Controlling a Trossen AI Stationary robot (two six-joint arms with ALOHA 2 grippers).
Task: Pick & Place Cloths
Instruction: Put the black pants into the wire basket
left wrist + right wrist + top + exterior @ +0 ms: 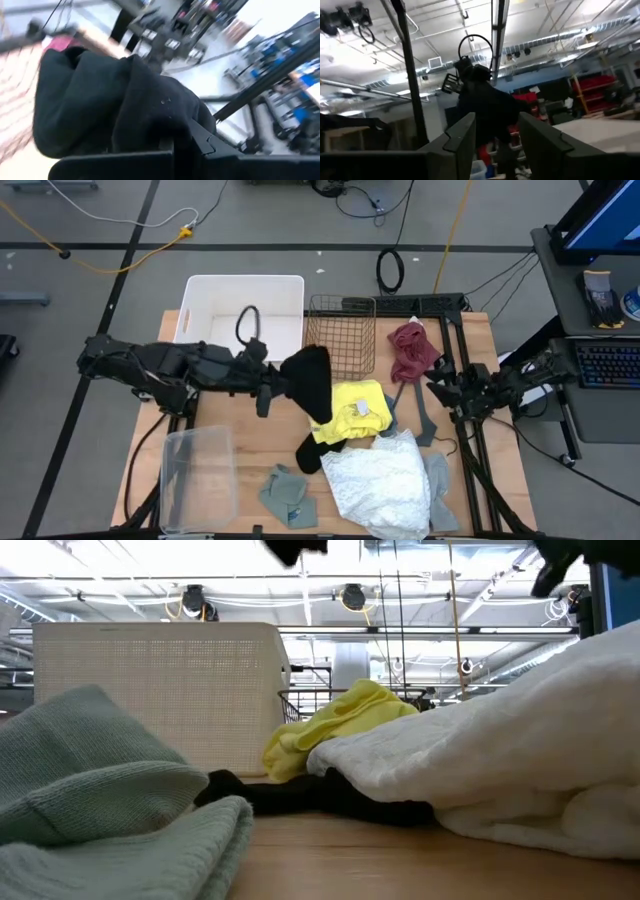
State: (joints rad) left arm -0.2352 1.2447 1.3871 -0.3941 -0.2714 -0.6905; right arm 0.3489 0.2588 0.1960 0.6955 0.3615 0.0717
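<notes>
My left gripper [272, 383] is raised over the middle of the table, shut on the black cloth [312, 385]. The cloth hangs in the air above the yellow cloth [352, 410]. The white lacy cloth [380, 480] lies at the near edge, partly over a grey cloth [441, 492]. A sage-green cloth [288, 496] lies to its left and a maroon cloth [412, 350] at the far right. My right gripper [500, 145] stands open at the table's right side, tipped upward, with nothing between its fingers. My left gripper pinches a bunched upper end of the black cloth [150, 125] between its two fingers. The fingers come nearly level from the table's left. The cloth hangs slack below them, and its lower end [309, 456] is clear of the table.
A white bin [240, 300] and a wire basket [342, 332] stand at the far edge. A clear plastic bin [198, 476] sits at the near left. A thin grey strip of cloth lies right of the yellow cloth.
</notes>
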